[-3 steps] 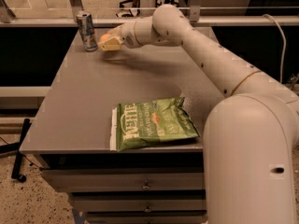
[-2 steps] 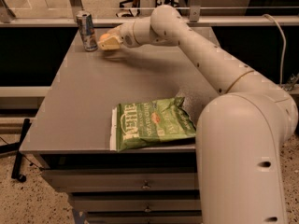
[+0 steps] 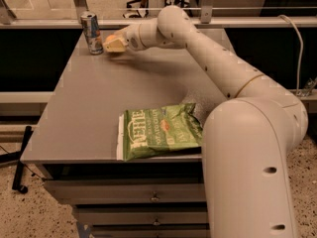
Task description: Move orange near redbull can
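Observation:
The redbull can [image 3: 92,32] stands upright at the far left corner of the grey table [image 3: 99,113]. My gripper [image 3: 114,43] is right beside the can on its right, low over the table, with the arm reaching in from the right. It is opening around the orange [image 3: 112,36]. Only a small orange patch of the fruit shows above the cream-coloured fingers [image 3: 118,45]; the rest is hidden. A narrow gap separates the gripper from the can.
A green chip bag [image 3: 159,131] lies flat near the table's front edge. My arm's large white body [image 3: 247,172] stands at the front right. A rail and glass panel [image 3: 59,4] run behind the table. Drawers [image 3: 153,197] sit under it.
The gripper with the orange has stayed beside the can, shifting at most slightly to the left. The can and chip bag have not moved.

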Controlling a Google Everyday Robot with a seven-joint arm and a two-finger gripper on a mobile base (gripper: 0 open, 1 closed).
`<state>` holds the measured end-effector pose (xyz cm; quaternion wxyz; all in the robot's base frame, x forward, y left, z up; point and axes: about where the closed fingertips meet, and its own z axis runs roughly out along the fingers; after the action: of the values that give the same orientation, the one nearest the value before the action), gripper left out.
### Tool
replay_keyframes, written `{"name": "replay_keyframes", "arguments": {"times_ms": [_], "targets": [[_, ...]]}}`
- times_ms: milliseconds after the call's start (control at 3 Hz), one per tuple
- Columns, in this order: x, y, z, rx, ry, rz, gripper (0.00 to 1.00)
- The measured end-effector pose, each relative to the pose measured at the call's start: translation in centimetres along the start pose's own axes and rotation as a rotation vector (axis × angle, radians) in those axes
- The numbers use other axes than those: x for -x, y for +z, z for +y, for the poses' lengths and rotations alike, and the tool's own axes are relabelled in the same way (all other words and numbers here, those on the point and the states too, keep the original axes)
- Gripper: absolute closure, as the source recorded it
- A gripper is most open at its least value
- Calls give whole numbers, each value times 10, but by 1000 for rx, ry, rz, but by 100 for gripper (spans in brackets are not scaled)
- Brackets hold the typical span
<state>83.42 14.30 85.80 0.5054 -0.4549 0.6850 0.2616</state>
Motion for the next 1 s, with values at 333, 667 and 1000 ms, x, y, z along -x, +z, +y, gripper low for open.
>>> {"name": "replay_keyframes", "arguments": {"times_ms": [333, 667, 1000], "targets": [[0, 1, 1, 7, 4, 1, 14], [0, 1, 2, 13, 6, -1, 0], [3, -4, 0, 12, 5, -12, 0]]}}
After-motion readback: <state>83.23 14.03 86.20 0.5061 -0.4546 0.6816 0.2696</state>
